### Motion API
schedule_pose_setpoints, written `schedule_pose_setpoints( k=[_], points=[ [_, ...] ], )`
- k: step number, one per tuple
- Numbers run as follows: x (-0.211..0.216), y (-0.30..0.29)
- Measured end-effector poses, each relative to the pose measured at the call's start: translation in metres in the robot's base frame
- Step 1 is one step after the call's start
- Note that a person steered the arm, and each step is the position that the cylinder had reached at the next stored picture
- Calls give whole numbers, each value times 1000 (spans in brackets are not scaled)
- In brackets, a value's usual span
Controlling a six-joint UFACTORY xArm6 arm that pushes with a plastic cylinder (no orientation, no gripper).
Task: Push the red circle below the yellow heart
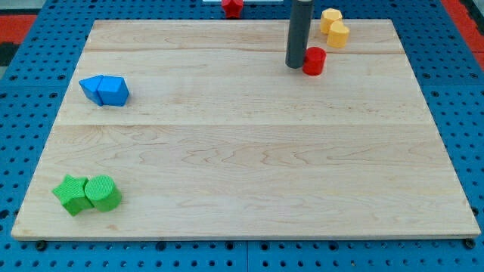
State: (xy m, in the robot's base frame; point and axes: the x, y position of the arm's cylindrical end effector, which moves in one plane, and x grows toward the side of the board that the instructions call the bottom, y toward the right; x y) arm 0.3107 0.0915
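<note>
Camera view: a pale wooden board (249, 151) is laid on a blue pegboard surface (23, 113). A dark rod is seen standing near the view's top, and my tip (295, 66) is set down just to the left of the red circle (314, 60), touching it or very nearly so (the exact contact cannot be made out). No gripper is carried by the arm, so no open or closed state is shown; nothing is held.

The red circle is placed near the board's top edge, right of centre. The yellow heart (334, 26) is found just above it and slightly to the view's right, close by but apart.

Another red block (233, 7) is partly cut off at the view's top edge, its shape that of a star. At the view's left, a blue block (105, 90) of angular shape is seen well apart from the tip. At the bottom left, a green star-like block (71, 194) is pressed against a green rounded block (103, 193).
</note>
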Motion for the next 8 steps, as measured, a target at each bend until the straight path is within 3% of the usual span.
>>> schedule_pose_setpoints(
  k=[2, 7, 8],
  points=[
    [16, 13],
    [-26, 36],
    [2, 45]
  ],
)
